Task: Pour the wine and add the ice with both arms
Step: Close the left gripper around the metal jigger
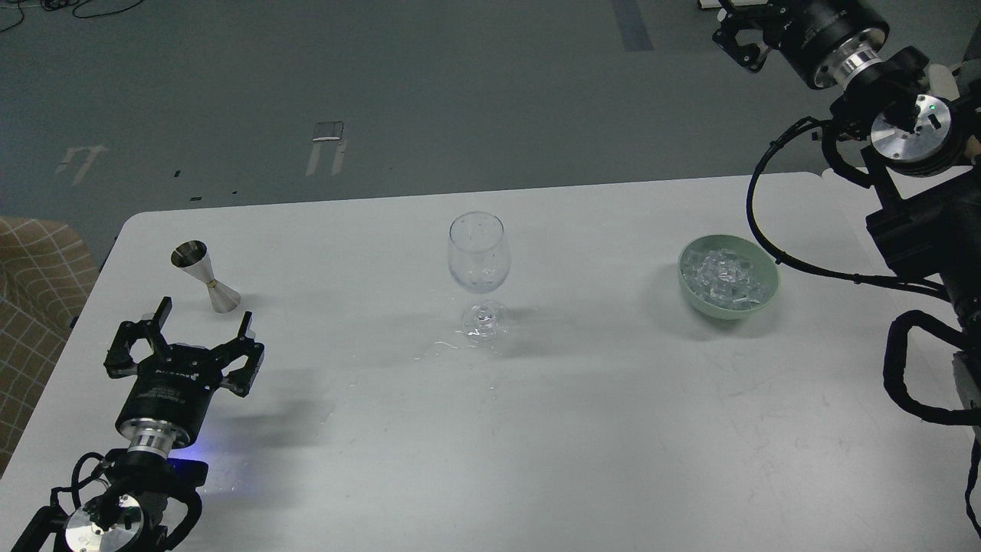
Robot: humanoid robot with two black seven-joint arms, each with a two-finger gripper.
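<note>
A clear wine glass point(479, 259) stands upright mid-table with droplets on its bowl; no wine shows in it. A silver jigger point(205, 277) stands at the far left. Ice cubes point(724, 273) fill a pale green bowl point(759, 300) on the right. My left gripper point(204, 314) is open and empty, low over the table just in front of the jigger and apart from it. My right gripper point(737, 34) is high at the top right, beyond the table's far edge, partly cut off by the frame. Its fingers cannot be told apart.
Small spills of clear liquid lie by the glass's foot point(452, 343). The white table point(582, 429) has rounded far corners. A checked seat point(34, 307) stands off the left edge. My right arm's cables point(766, 230) loop beside the bowl.
</note>
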